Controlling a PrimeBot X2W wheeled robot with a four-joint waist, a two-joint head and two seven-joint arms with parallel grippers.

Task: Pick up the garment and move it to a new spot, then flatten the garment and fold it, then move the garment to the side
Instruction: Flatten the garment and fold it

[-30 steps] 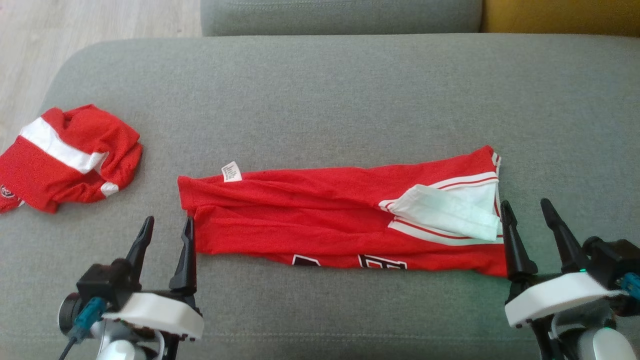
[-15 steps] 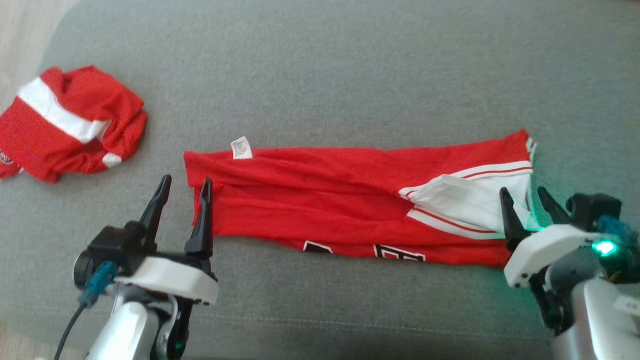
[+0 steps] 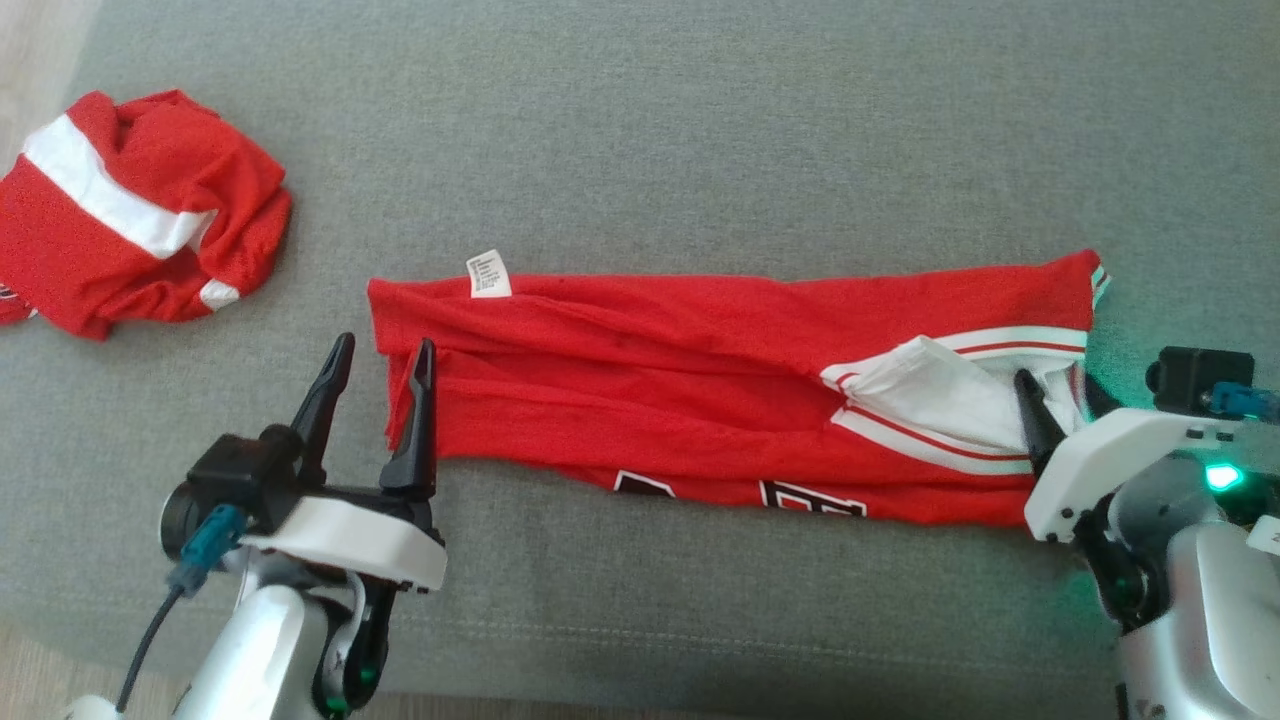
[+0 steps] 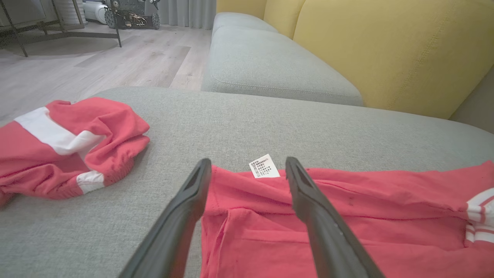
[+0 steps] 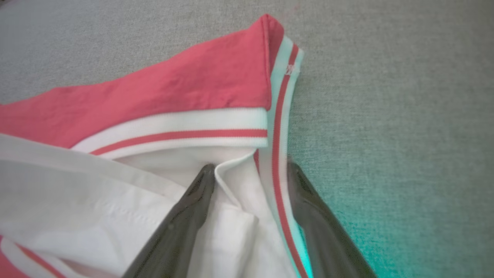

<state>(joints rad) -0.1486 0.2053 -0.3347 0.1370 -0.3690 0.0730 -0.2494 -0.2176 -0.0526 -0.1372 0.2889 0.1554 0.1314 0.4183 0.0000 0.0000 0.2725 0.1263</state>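
- Stretching across the middle of the grey sofa cushion (image 3: 700,130), the red garment (image 3: 680,390) lies folded into a long strip that runs from my left side to my right.
- A white care label (image 3: 489,274) sits on its far edge at the left end, and black-and-white lettering (image 3: 800,495) peeks out along the near edge.
- At the right end white lining (image 3: 935,390) shows, bordered by striped trim (image 5: 276,127), white with a red line.
- My left jaws stand spread at the strip's left end. The inner finger (image 3: 413,420) is over red cloth and the outer finger (image 3: 322,395) is over bare cushion, so the cloth's edge lies between them. The tips do not touch it.
- My right jaws are spread as well, straddling the right end. In the right wrist view, the trim and a fold of lining lie between the two dark fingers (image 5: 185,216), and nothing is pinched.
- A green light (image 3: 1222,476) on my right wrist tints the cushion beside it.
- A red-and-white bundle (image 3: 130,215) lies crumpled at the cushion's far left, well apart from the strip.
- Beyond the cushion, the left wrist view shows a yellow backrest (image 4: 386,50) and a wooden floor (image 4: 96,65).
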